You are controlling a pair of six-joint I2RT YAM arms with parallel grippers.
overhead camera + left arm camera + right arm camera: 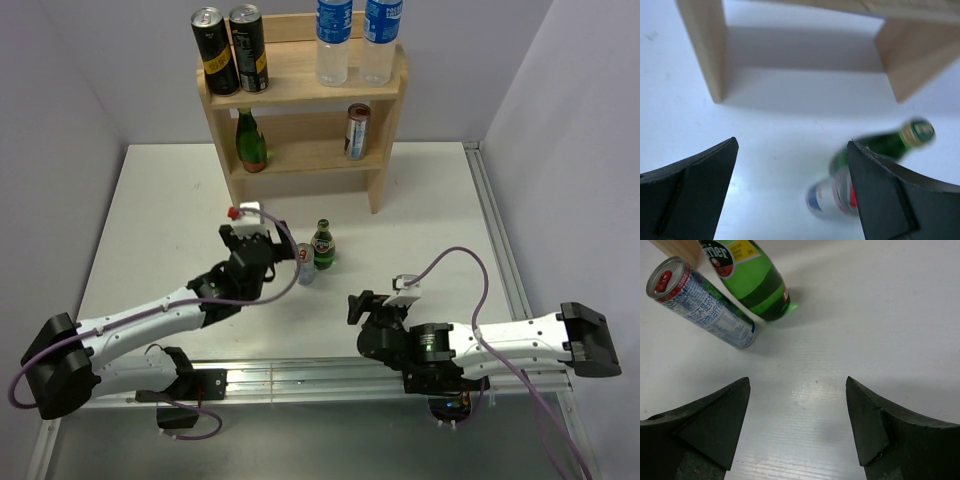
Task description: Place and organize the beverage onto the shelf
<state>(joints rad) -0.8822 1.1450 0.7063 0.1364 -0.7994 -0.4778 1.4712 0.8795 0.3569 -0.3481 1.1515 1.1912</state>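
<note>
Six drinks stand on the shelf (292, 85): two black cans (230, 48) and two water bottles (355, 40) on top, a green bottle (251, 140) and a slim can (357, 131) on the middle tier. Two are left on the table (430, 200), close together: a blue-printed can (306, 264) and a second green bottle (322, 245). The left gripper (792, 145) hovers beside them, spread and empty; the right gripper (797, 382) is spread too, holding nothing.
</note>
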